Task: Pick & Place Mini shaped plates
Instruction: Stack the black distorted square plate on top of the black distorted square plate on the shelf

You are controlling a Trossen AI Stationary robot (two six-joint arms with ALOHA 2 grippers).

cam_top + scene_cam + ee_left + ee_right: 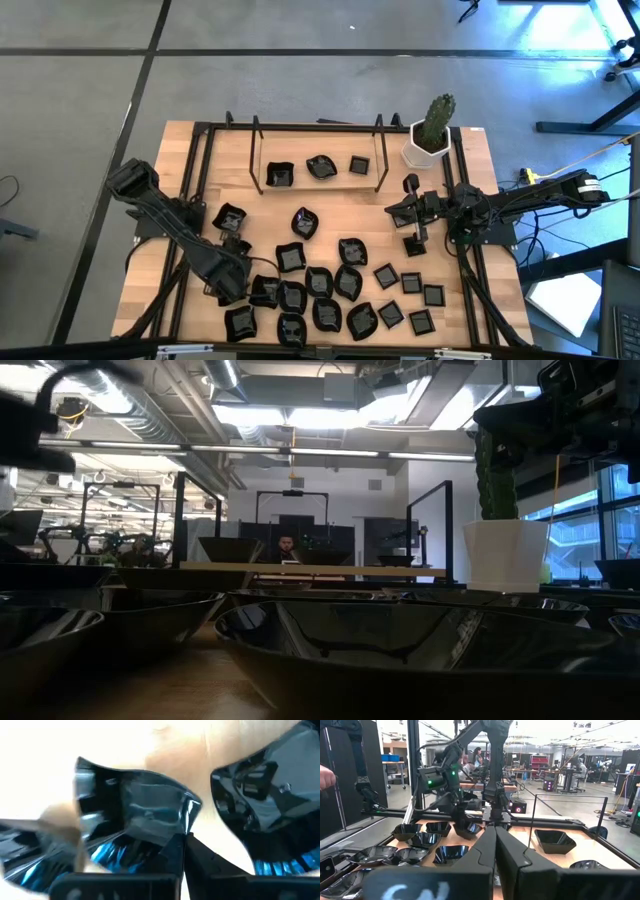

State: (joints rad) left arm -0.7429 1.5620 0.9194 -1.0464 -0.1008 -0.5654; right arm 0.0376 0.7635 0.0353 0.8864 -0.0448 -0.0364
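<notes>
Looking straight down, the high view shows the left gripper (243,272) low over the wooden table (470,190) at about seven o'clock, its tip among the mini shaped plates (330,290). These glossy black dishes crowd the table's near half from eight to four o'clock; three more lie inside a black wire frame (318,152) at twelve o'clock. The right gripper (415,248) hangs at three o'clock, just beside the cluster, with a potted cactus (432,130) at one o'clock.

The low view is filled by dark plate rims, the white pot rising at two o'clock.

In the left wrist view, the fingers (172,855) are clamped on the rim of a wavy-edged plate (135,805); whether it is lifted off the wood is hard to judge.

In the right wrist view, the right fingers (485,850) are pressed together, empty, above the plates.
</notes>
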